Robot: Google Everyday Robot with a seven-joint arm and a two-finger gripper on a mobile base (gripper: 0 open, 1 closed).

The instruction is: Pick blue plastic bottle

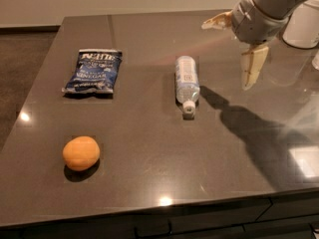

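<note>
The blue plastic bottle (186,79) lies on its side near the middle of the dark table (149,148), with its white cap pointing toward the front edge. My gripper (225,56) hangs in the air to the right of the bottle and a little behind it. It is open and empty, with one pale finger (216,22) pointing left and the other (251,66) pointing down. Its shadow falls on the table just right of the bottle. Nothing touches the bottle.
A dark blue chip bag (93,71) lies at the back left. An orange (80,153) sits at the front left. A white rounded object (304,26) stands at the right edge behind my arm. The table's front edge runs along the bottom.
</note>
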